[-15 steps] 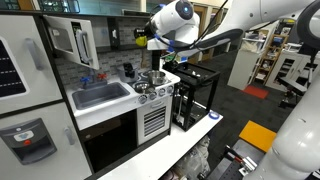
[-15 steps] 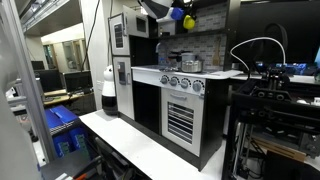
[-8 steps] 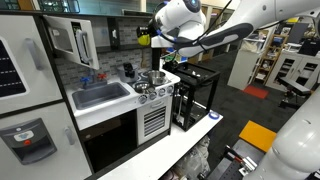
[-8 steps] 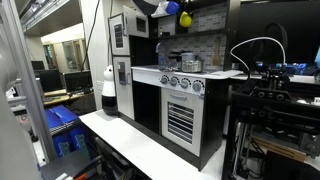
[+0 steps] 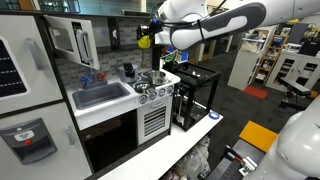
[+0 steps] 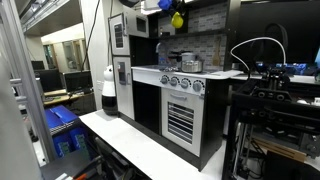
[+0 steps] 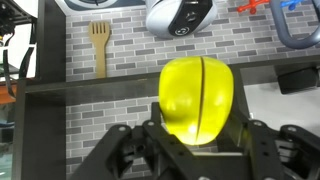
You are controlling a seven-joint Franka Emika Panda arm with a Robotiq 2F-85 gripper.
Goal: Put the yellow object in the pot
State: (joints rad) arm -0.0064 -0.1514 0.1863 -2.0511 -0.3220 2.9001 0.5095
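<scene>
High above surface (image 5: 108, 110), your jaws pinched yellow object (image 7: 198, 100) high on its sides. Pot (image 5: 152, 76) sat well below on that surface. Risks: round ball could slip from shallow pinch; release from height could bounce it off pot rim.

I see a grey sink (image 5: 100, 95) set in the white counter (image 5: 118, 106), with a grey faucet behind it. A black rack (image 5: 196, 95) stands beside the kitchen. A wooden fork (image 7: 99, 45) hangs on the brick wall (image 7: 130, 55).
</scene>
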